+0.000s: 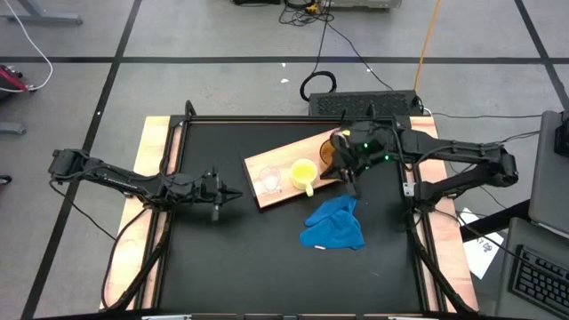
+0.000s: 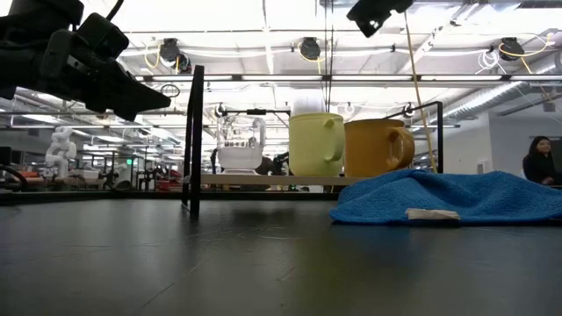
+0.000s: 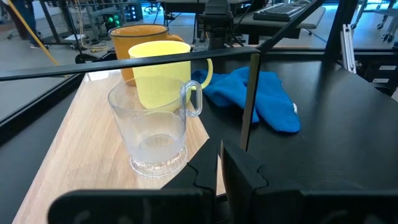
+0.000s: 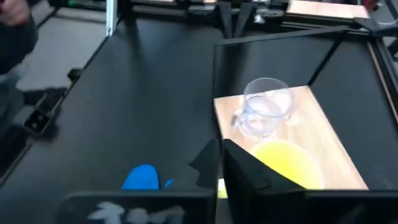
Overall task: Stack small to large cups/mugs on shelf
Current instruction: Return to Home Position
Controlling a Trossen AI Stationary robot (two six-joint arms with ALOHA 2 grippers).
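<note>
Glass cup (image 1: 269, 180), yellow mug (image 1: 302, 171) and orange mug (image 1: 329, 149) are standing in a row on the shelf (image 1: 276, 160). Right end effector (image 1: 353, 185), fingers pressed together, is hovering just beside the orange mug; left end effector (image 1: 233, 193), seemingly closed too, is facing the glass cup.

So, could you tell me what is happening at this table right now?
Nothing is being held. The clear glass cup, yellow mug and orange mug stand in a row on the wooden board, smallest to largest. The right pincer, shut, hangs in the air near the orange mug. The left pincer, also shut, waits over the black tabletop to the board's left. A blue cloth lies beside the board.
</note>
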